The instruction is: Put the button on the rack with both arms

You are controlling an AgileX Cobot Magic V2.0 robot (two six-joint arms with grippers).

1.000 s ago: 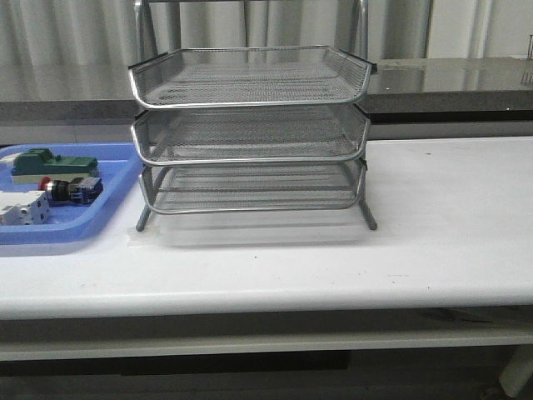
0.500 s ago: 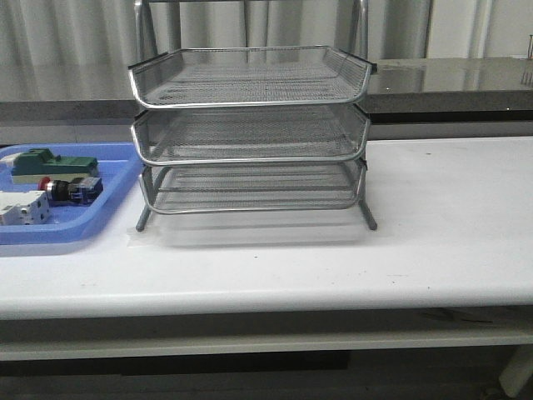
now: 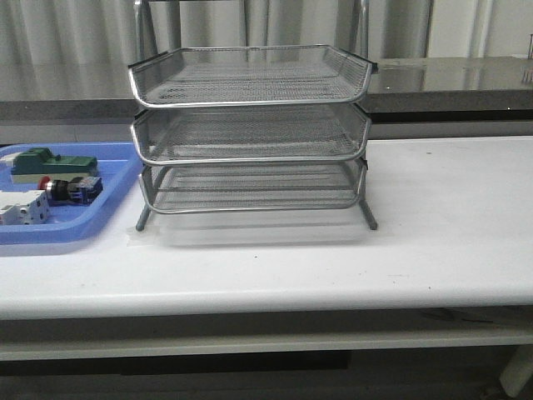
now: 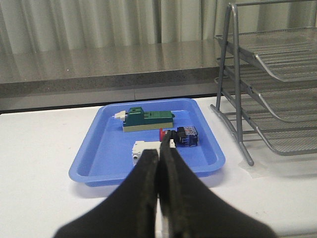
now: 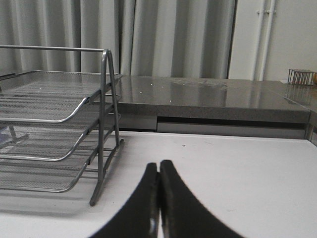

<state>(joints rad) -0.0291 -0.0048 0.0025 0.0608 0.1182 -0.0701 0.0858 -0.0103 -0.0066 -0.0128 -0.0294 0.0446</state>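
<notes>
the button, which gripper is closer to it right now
Left. The left gripper faces the blue tray with the button just beyond its closed tips. The right gripper sits on the rack's far side, with no button in its view.

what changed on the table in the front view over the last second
Nothing visibly changed. The small red-capped push button lies in the flat blue plastic tray beside the green block and white boxy component, and the three-tier silver wire-mesh rack stands where it was, tiers empty.
</notes>
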